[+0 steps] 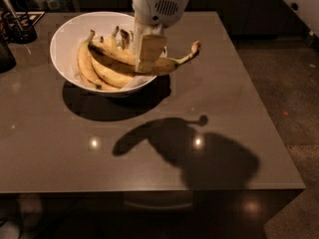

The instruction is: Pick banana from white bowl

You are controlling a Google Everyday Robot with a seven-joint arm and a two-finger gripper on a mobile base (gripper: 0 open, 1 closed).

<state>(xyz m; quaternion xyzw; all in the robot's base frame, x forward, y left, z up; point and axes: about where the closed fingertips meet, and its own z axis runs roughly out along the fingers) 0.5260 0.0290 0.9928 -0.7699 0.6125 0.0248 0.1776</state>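
white bowl (64, 34): glossy, round, deep, at the left of the tabletop (149, 158).
banana (174, 63): bruised, curved, up in front of the bowl's right rim; I lose its middle behind the gripper.
gripper (148, 59): jaws clamped on the banana.

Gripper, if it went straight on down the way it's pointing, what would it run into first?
The gripper points down, shut on the banana. Below that, it would probably meet the tabletop just in front of the white bowl; depth is unclear.
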